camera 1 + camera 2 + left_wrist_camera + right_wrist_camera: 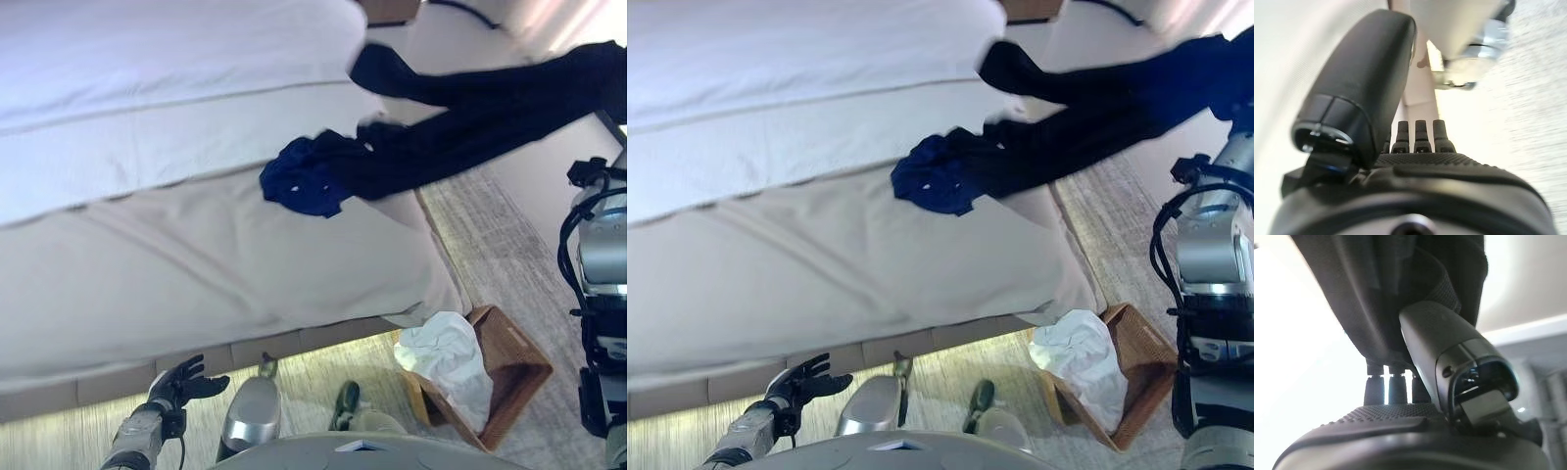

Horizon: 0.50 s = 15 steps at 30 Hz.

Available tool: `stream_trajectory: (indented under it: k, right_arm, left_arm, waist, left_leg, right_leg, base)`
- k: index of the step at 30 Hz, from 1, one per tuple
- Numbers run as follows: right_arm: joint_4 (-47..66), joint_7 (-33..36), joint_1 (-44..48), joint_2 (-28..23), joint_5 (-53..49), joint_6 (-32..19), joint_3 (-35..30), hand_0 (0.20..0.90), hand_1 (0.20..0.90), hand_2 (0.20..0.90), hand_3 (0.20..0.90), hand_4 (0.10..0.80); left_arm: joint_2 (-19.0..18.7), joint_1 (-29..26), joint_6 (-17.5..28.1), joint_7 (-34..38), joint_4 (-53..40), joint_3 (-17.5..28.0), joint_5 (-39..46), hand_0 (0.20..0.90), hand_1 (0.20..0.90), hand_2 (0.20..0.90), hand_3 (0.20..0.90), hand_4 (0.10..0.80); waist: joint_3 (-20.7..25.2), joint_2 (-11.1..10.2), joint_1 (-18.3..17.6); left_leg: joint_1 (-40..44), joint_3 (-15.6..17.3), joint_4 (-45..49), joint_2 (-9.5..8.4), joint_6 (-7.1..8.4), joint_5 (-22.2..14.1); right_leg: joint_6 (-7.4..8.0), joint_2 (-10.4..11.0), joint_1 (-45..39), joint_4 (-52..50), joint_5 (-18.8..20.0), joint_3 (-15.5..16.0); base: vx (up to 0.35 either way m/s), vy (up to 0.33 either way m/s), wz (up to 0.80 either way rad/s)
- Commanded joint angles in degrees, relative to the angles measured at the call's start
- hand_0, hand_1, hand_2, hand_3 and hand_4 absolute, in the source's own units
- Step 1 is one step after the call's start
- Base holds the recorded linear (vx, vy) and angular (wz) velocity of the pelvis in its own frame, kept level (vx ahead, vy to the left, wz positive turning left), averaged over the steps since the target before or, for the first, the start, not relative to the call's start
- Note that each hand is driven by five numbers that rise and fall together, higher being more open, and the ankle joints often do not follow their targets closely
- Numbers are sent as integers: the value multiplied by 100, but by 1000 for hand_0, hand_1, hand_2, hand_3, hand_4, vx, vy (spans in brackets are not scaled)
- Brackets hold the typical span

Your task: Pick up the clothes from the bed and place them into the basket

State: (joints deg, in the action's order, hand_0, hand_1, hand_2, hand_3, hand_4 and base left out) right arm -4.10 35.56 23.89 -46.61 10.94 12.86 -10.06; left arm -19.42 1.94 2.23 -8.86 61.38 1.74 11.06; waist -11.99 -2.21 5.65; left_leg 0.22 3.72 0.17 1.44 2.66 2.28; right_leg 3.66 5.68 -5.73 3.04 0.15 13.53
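A long dark navy garment (480, 113) stretches from the bed (196, 264) up to the upper right, partly lifted off the mattress. A crumpled blue piece (306, 181) lies on the bed at its lower end. My right hand (1449, 347) is shut on the dark garment (1381, 293), with the thumb pressing the cloth against the fingers. The brown wicker basket (524, 367) stands on the floor by the bed's corner, with a white cloth (453, 360) in it. My left hand (182, 384) hangs low beside the bed's front edge, open and empty; it also shows in the left wrist view (1440, 171).
The bed carries a white duvet (147, 59) at the back and a beige sheet in front. Pale striped floor (490, 235) runs between the bed's side and the basket.
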Motion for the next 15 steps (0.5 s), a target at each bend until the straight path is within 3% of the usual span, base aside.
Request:
stream_trajectory:
  k: [1, 5, 15]
  right_arm:
    - [226, 98, 215, -834, -106, -501, -229, 300, 300, 300, 200, 100]
    - [117, -305, -107, -728, -334, -503, -293, 300, 300, 300, 200, 100]
    - [-1006, -718, -119, -829, -333, 318, 22, 300, 300, 300, 200, 100]
  left_arm:
    - [-83, 43, -123, -46, 85, -521, -199, 900, 900, 900, 900, 800]
    - [-6, 19, -201, -92, -94, -721, -263, 900, 900, 900, 900, 800]
    - [-115, -129, -308, -116, -199, -1207, -326, 900, 900, 900, 900, 800]
  waist:
    - [755, 8, -51]
    - [749, 42, -249]
    - [391, 186, -467]
  left_leg:
    - [231, -33, -339, -46, -208, -357]
    - [342, 82, -284, -12, -177, -411]
    - [104, 256, 157, 115, -17, -417]
  right_leg:
    - [-45, -252, 54, -606, -599, 40]
    - [-115, -312, 18, -592, -604, -51]
    - [-260, -358, 246, -673, -538, -72]
  base:
    - [17, -147, -41]
    - [30, -176, -28]
    - [-31, -172, -15]
